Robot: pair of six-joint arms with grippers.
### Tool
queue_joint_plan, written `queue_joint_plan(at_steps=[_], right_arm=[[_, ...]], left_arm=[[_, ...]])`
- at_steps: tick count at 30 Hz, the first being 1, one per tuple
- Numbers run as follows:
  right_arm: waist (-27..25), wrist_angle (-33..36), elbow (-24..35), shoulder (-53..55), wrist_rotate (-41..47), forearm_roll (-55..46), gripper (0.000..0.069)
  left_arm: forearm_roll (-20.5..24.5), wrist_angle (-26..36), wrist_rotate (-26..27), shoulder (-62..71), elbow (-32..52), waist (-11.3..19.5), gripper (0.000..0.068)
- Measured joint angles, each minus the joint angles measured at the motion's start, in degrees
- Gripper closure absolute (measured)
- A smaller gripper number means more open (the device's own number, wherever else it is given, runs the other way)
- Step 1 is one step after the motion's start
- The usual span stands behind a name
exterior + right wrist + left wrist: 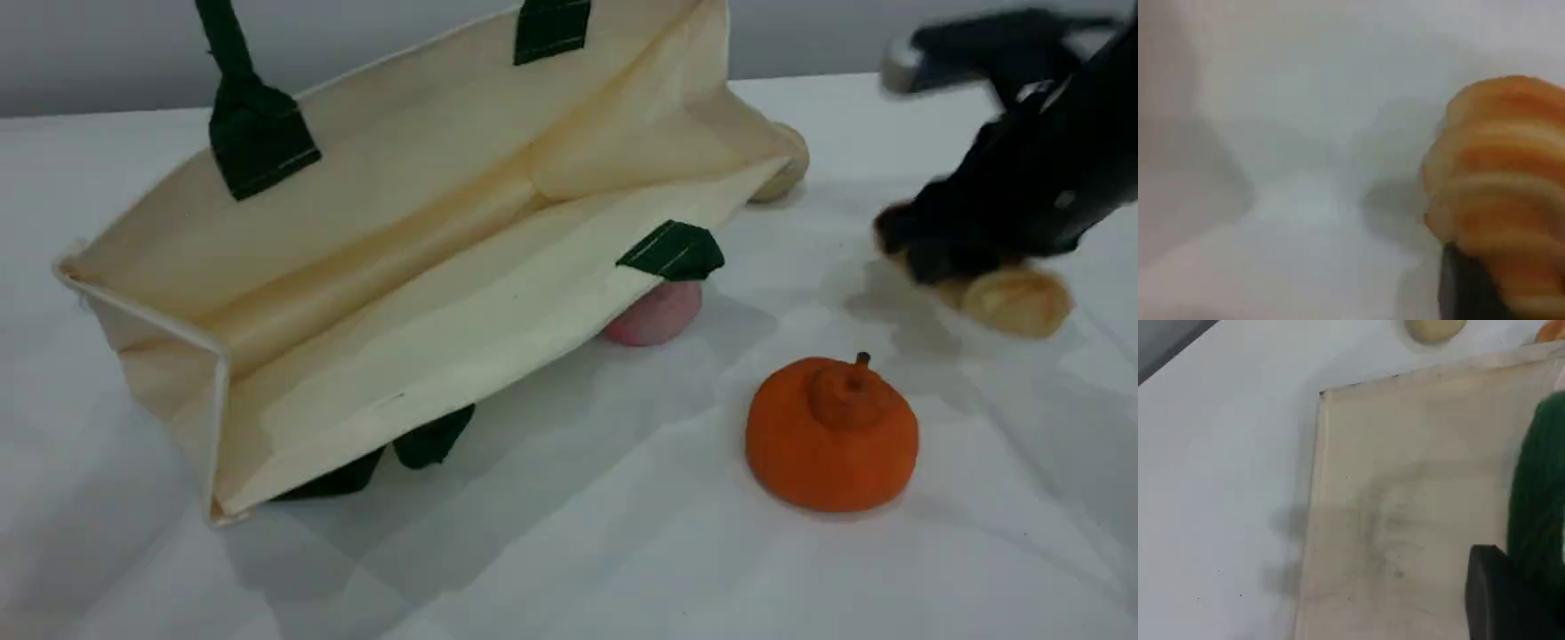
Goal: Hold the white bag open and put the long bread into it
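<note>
With the left claw [1501,590] pinched on the white bag's [427,267] handle [233,84], the right claw [942,236], grip unclear, should seat squarely across the long bread [1018,302].

white bag [1405,507] side, blurry green handle [1538,487], prob. in left claw [1491,587]

Left gripper [1495,590] closed, right gripper [938,244] low

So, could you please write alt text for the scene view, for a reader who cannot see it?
A white bag lies tilted on the table, its mouth gaping toward the camera, one dark green handle running up out of frame. At right, the right end effector, blurred, sits over the long bread; an orange pumpkin-like ball stands in front.
</note>
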Motion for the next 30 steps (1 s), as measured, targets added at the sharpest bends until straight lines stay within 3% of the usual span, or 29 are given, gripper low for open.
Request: queue_joint_plan(at_steps=[20,24,30], right_arm=[[-0.9,23.0,-0.2,-28.8,0.0,0.1,0.0529],[2.2,27.5,-0.2,-32.7,-1.1,1.3,0.0529],[12.1,27.6,-0.2,-33.5,-1.1,4.6,0.0538]], left_arm=[[1.6,0.0,0.1,0.0,0.0,0.1,0.0596],[1.6,0.0,0.1,0.0,0.0,0.1,0.0596],[1.6,0.0,-0.2,0.0,0.0,0.1,0.0596]])
